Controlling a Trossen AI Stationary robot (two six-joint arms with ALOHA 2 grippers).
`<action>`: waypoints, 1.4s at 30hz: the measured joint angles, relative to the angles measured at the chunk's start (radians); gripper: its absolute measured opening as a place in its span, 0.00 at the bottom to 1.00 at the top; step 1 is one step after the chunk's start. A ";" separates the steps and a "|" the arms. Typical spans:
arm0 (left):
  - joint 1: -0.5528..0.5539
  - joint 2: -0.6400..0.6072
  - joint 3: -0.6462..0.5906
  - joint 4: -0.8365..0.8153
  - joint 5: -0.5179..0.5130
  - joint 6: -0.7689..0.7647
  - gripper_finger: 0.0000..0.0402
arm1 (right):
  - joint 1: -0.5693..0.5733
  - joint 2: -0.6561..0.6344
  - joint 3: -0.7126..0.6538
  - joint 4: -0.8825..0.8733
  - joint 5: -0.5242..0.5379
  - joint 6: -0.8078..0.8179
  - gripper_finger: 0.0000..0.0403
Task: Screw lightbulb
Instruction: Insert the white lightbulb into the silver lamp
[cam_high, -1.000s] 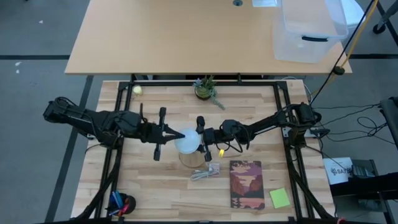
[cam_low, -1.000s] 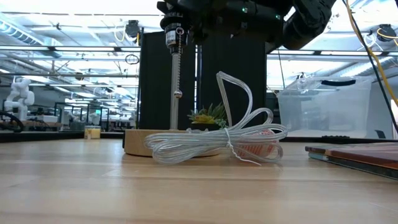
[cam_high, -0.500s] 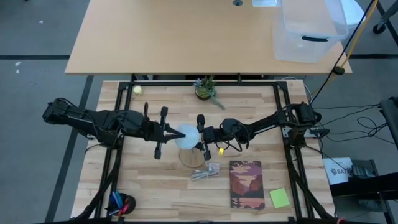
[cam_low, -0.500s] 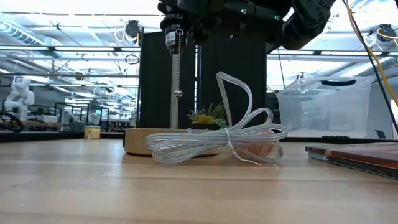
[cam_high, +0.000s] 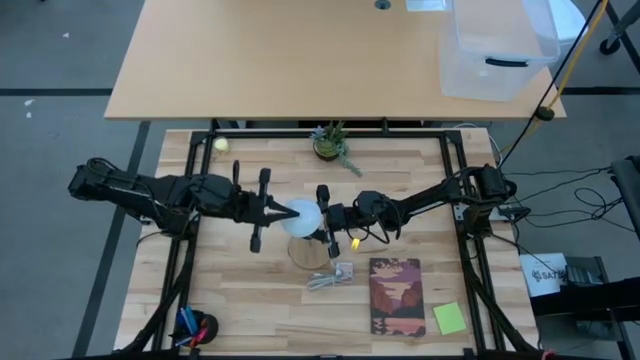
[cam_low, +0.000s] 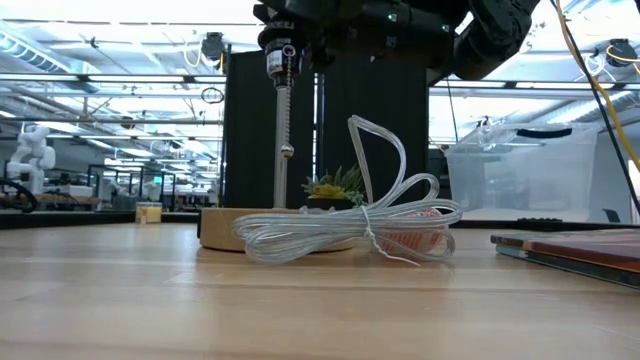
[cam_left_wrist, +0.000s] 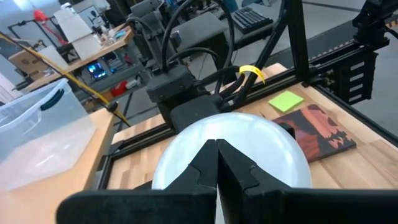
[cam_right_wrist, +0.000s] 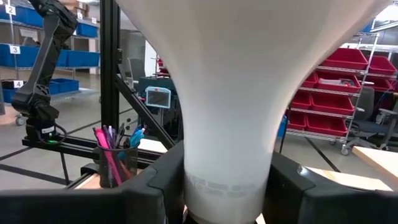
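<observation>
My right gripper (cam_high: 325, 222) was clamped on the neck of the lightbulb (cam_high: 303, 220) at table centre, fingers (cam_right_wrist: 158, 186) pressed against both sides of the pale cone. At its nine o'clock, my left gripper (cam_high: 275, 211) had its fingers (cam_left_wrist: 199, 171) pinched together, tips resting on the frosted globe, above the wooden base (cam_low: 225, 228)

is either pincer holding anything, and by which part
The right pincer grips the lightbulb by its narrow neck; the left pincer is shut, at the globe.
</observation>
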 joint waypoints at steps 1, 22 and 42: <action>0.000 0.000 0.000 0.000 0.000 -0.001 0.00 | 0.000 -0.001 0.000 0.000 -0.001 0.001 0.40; 0.000 0.022 -0.002 0.027 0.003 -0.020 0.00 | 0.015 -0.192 0.002 -0.337 0.042 -0.051 0.64; 0.000 0.046 -0.002 0.067 0.006 -0.026 0.00 | 0.018 -0.383 0.002 -0.731 0.136 -0.155 0.64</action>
